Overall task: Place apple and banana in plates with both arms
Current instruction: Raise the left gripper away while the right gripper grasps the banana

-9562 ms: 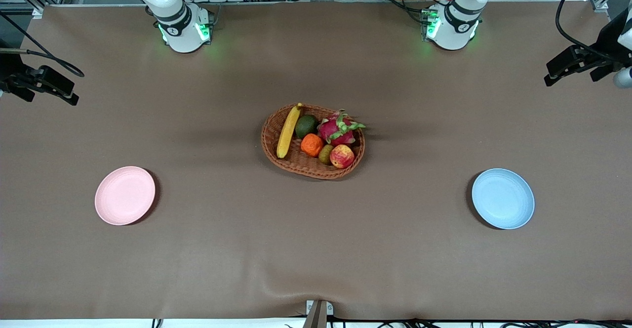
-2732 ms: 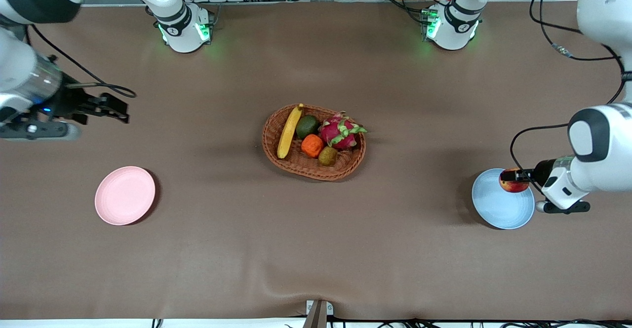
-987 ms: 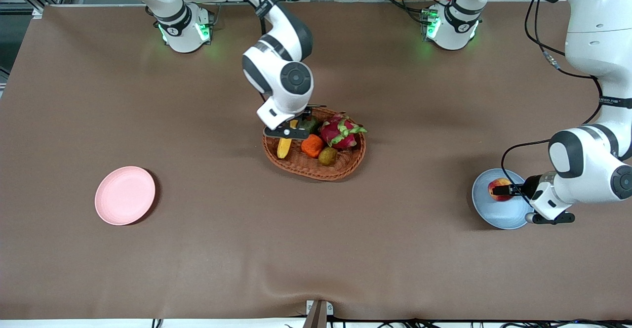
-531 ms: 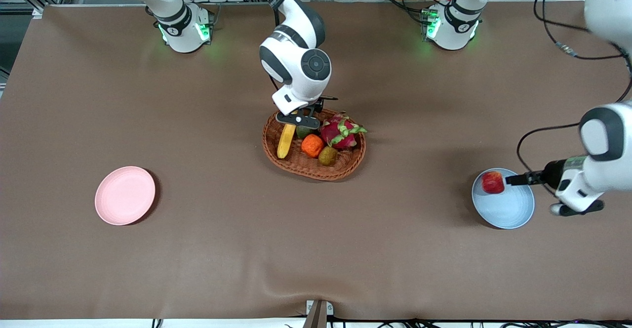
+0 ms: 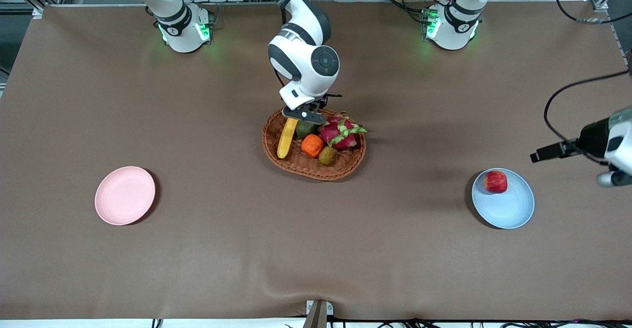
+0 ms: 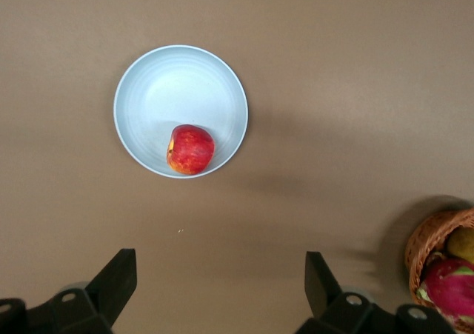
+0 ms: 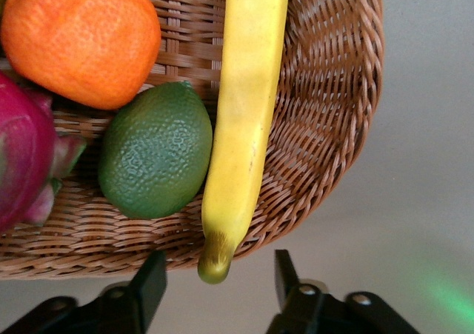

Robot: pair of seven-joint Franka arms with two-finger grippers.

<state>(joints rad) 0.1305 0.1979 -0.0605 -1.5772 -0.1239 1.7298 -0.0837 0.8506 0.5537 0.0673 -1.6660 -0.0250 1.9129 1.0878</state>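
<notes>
1. Pink plate [image 5: 125, 195] is sitting bare toward the right arm's end.
2. Our right gripper [image 7: 219, 278] is hovering, fingers apart, astride the banana [image 5: 287, 137] tip at the basket [image 5: 345, 167] rim; closing there is probably risking a slip.
3. Our left gripper [image 6: 221, 289], fingers apart, is hanging near the blue plate [image 5: 516, 209] holding the apple [image 5: 495, 181].
</notes>
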